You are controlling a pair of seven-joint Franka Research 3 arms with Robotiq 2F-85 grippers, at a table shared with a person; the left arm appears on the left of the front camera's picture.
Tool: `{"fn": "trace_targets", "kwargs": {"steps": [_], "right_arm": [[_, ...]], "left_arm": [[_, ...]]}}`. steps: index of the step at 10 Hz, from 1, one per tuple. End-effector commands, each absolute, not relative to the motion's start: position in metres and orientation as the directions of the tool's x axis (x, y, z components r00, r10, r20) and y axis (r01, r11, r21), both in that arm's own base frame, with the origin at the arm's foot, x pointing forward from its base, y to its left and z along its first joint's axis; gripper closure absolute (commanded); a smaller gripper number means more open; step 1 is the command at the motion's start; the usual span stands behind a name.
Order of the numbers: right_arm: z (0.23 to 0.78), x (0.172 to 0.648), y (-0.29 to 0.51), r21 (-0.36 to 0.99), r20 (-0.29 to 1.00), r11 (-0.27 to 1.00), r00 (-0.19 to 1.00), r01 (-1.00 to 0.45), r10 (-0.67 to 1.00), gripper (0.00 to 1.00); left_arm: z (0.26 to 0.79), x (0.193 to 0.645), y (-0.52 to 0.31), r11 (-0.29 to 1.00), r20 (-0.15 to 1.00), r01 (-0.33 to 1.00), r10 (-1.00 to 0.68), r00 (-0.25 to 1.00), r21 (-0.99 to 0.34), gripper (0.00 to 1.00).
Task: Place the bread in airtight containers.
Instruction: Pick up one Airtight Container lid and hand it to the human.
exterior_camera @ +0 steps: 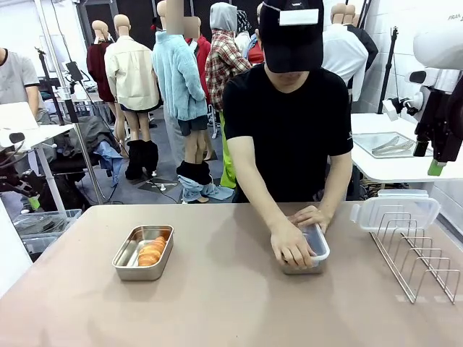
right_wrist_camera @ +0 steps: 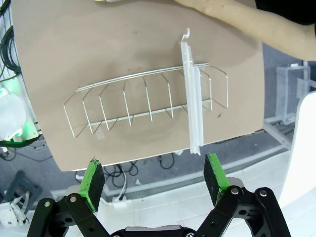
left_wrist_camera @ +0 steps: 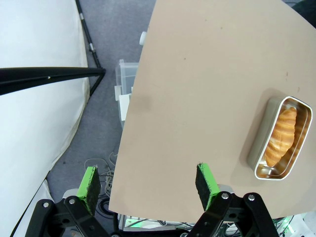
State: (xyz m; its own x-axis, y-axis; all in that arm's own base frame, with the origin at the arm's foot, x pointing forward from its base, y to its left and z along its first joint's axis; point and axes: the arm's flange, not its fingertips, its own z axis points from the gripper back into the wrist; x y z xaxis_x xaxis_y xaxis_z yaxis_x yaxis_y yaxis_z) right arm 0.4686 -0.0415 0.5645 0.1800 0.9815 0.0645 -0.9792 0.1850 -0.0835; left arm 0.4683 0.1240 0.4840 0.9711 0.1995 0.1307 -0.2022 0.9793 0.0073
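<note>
The white arm (exterior_camera: 439, 47) carries black fingers (right_wrist_camera: 223, 203) (green pads (right_wrist_camera: 92, 178)).

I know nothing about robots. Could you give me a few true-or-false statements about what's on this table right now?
1. The open rectangular stainless-steel pan holds a golden-brown croissant-shaped roll. True.
2. The person's hands rest on the silver wire rack. False: they press on a second, lidded steel pan.
3. A clear plastic lid stands upright in the wire rack. True.
4. The robot's right jaws grip that lid. False: they stand open, holding nothing.
</note>
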Motion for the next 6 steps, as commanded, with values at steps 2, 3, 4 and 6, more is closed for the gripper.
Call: {"fn": "trace_targets", "kwargs": {"steps": [2, 3, 4, 6], "right_arm": [[0.5644, 0.4669, -0.0421, -0.081, 0.063, 0.17, 0.165, -0.982, 0.984, 0.0], [0.5644, 0.4669, -0.0421, -0.081, 0.063, 0.17, 0.165, -0.982, 0.984, 0.0], [0.5644, 0.4669, -0.0421, -0.081, 0.063, 0.17, 0.165, -0.982, 0.984, 0.0], [0.5644, 0.4669, -0.0421, -0.081, 0.063, 0.17, 0.165, -0.982, 0.984, 0.0]], "left_arm": [[0.4845, 0.4677, 0.125, 0.979, 0.132, -0.205, 0.202, 0.97, 0.006, 0.0], [0.4845, 0.4677, 0.125, 0.979, 0.132, -0.205, 0.202, 0.97, 0.006, 0.0], [0.4845, 0.4677, 0.125, 0.979, 0.132, -0.205, 0.202, 0.97, 0.006, 0.0], [0.4845, 0.4677, 0.125, 0.979, 0.132, -0.205, 0.202, 0.97, 0.006, 0.0]]}}
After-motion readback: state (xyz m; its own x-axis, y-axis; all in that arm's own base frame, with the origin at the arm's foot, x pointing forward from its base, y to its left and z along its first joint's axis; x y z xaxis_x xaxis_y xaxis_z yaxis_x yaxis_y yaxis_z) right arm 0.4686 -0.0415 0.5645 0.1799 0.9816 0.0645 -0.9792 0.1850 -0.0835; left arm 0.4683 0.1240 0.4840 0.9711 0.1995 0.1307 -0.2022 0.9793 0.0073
